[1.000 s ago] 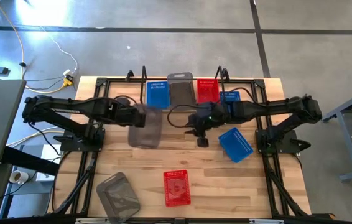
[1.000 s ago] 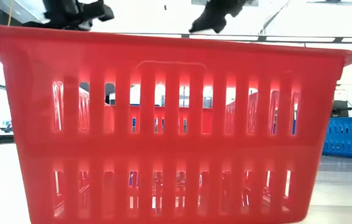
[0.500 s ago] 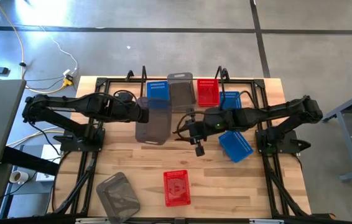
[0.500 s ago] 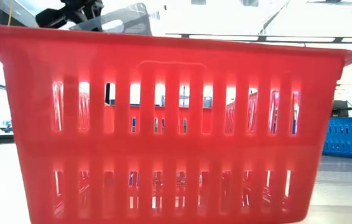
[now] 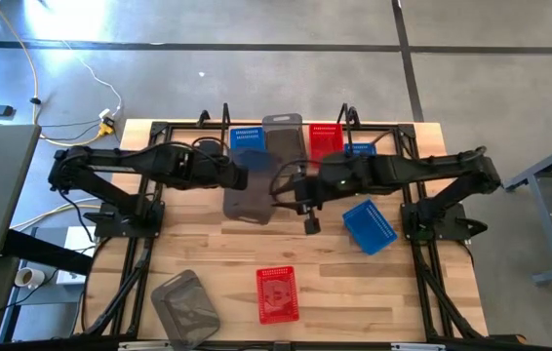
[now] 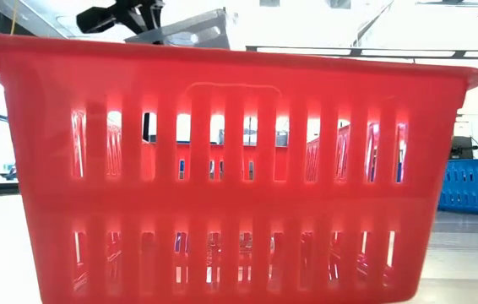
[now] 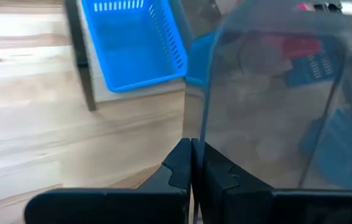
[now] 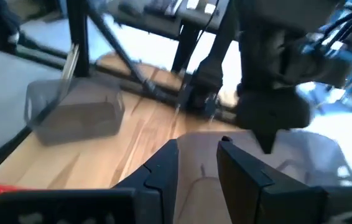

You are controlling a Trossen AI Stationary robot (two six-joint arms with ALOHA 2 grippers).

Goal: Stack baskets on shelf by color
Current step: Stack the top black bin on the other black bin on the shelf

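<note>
High view: grey basket in transit (image 5: 248,195) hangs above the counter (image 5: 208,253), just in front of the shelf (image 5: 291,136) at the far edge, below the shelved blue basket (image 5: 247,143). Left tool (image 5: 240,178) is clenched on the left rim of that grey basket; left wrist view confirms both fingers (image 7: 177,163) pressed together on the translucent wall (image 7: 269,93). On the shelf, from left to right: blue basket, grey basket (image 5: 282,132), red basket (image 5: 326,140); a further blue basket (image 5: 360,151) sits just right of the red one, partly hidden by the right arm. Right tool (image 5: 309,216) hovers over mid-counter, just right of the carried basket, fingers (image 8: 163,168) parted and grasping nothing. Loose on the counter: a blue basket (image 5: 369,224) right of the right tool, a red basket (image 5: 277,293) near the front centre, a grey basket (image 5: 185,305) at front left. Low view is mostly filled by the front red basket (image 6: 230,169).
</note>
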